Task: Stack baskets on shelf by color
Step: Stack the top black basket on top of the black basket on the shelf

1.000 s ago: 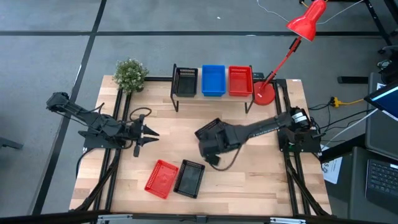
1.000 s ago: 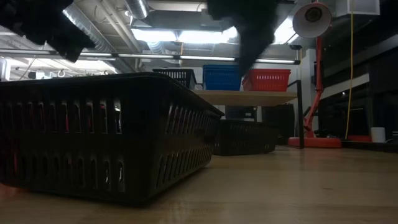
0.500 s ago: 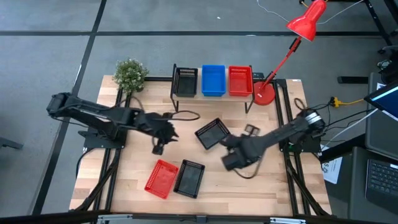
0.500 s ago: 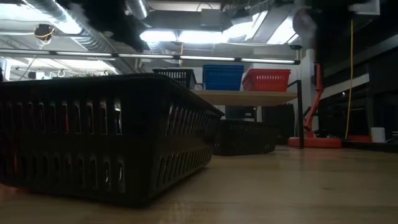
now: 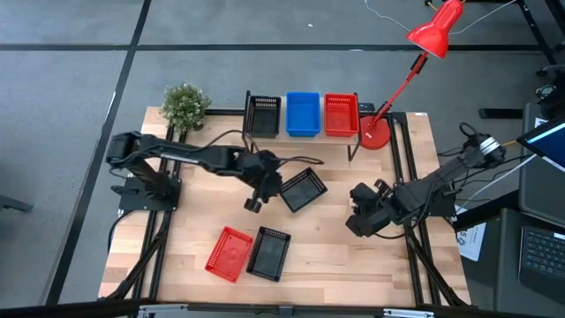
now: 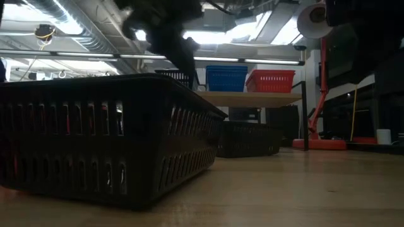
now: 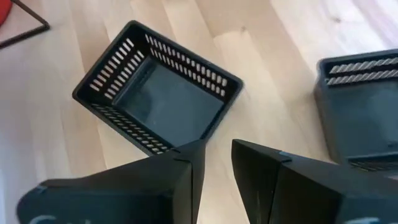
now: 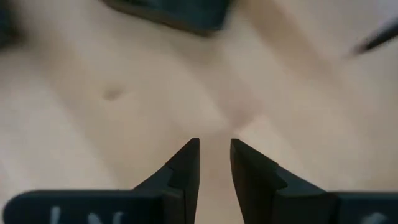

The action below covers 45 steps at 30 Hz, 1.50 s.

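Our left gripper (image 7: 216,155) hangs just beside a loose black basket (image 5: 302,189) at mid-table, fingers a narrow gap apart, holding nothing. Our right gripper (image 8: 214,158), equally slightly parted and empty, sits over bare wood toward the table's right side. On the shelf (image 5: 300,135) we see black, blue and red baskets; a red basket (image 5: 229,253) and another black one (image 5: 269,253) lie near the front.

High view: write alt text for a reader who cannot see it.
The left end effector hovers beside a loose black basket mid-table, while the right end effector sits empty toward the right edge. A shelf holds black, blue and red baskets; a red basket and another black one lie near the front.
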Tool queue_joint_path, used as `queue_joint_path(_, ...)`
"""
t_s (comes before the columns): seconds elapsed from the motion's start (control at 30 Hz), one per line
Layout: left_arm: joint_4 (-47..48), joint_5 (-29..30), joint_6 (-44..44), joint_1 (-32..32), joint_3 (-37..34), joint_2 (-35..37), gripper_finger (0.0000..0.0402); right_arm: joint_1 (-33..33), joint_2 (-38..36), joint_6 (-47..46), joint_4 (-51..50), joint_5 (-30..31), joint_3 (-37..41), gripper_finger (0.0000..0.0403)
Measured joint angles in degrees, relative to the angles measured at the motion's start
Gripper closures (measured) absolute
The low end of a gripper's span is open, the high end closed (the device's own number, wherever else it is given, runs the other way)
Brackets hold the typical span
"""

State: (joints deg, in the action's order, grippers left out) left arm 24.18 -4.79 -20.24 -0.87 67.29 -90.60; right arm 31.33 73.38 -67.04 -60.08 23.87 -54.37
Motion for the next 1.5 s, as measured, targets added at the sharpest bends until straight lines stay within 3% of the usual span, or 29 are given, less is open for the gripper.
queue_joint_path(0.17,0.85,-0.35,-3.02,-0.82,5.14,-5.82,0.0308,0.56,-1.6,0.09,13.69,-2.99,5.95,0.0314)
queue_joint_path(0.4,3.84,-0.39,-6.2,0.1,7.06,-12.35,0.028,1.25,-1.16,1.27,22.28,-2.98,11.28,0.0314)
queue_joint_path(0.73,4.45,9.51,-11.49,3.16,7.03,-14.13,0.0271,1.25,-1.26,3.16,22.65,-3.4,11.69,0.0314)
queue_joint_path(1.03,0.81,10.54,-11.45,2.78,7.11,-18.37,0.0271,1.25,-1.26,4.19,22.59,-3.52,11.69,0.0314)
queue_joint_path(1.27,0.56,14.63,-9.16,3.29,7.01,-20.49,0.0273,1.25,-1.24,4.54,23.04,-4.1,11.69,0.0314)
queue_joint_path(1.4,2.08,14.28,-6.8,3.71,7.01,-20.51,0.0298,1.25,-1.24,4.54,23.12,-4.08,11.67,0.0314)
queue_joint_path(1.5,3.46,14.32,-4.4,4.53,7.01,-20.51,0.0366,1.25,-1.24,4.5,23.09,-4.08,11.67,0.0314)
